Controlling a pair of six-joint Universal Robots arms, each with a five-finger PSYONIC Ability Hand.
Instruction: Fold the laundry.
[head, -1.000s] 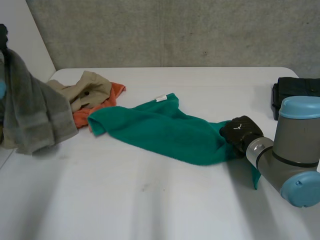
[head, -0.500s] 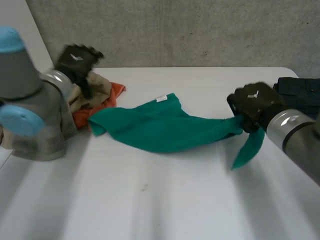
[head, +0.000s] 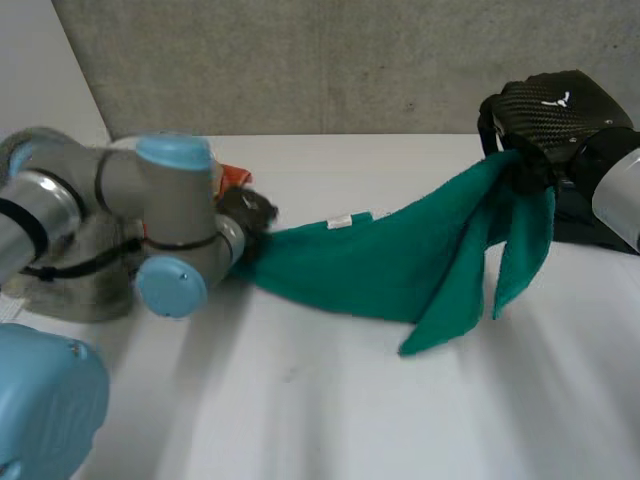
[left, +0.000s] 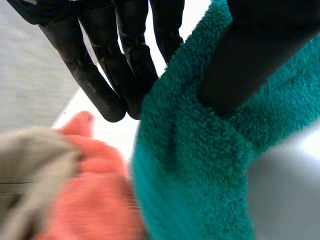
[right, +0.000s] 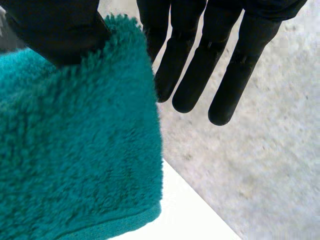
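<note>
Item: green towel (head: 390, 260), one piece, strung between the two hands across the middle of the table (head: 300, 400).
Position: the end toward the right hand is raised clear of the table, with two loose flaps hanging below. The end toward the left hand lies low, just beside the orange cloth (left: 95, 190).
Right hand (head: 545, 105): thumb laid over the towel's edge, straight fingers behind it. Judged a pinch, as the cloth hangs from it.
Left hand (head: 248, 210): thumb pressed into the pile, straight fingers against the far side of the fold. Judged a pinch at that end.
Handling: thick terry, soft and limp, light. It will sag and bunch and hold no shape. Not slippery, not fragile.
Where to hold: corners or hemmed edge. Both present holds appear to be on bunched cloth, so the corners likely need finding before a clean fold.
Hazard: the orange cloth and the beige cloth (left: 30, 165) touch or nearly touch the low end and could drag along.
Obstructions: dark bundle (head: 600, 225) behind the right hand. The left arm (head: 170, 230) lies across the left part of the table.
Open room: bare table toward the robot, in front of the towel, the best place to spread it.
Edges: the far edge runs along the wall (head: 300, 60), leaving little slack there.
</note>
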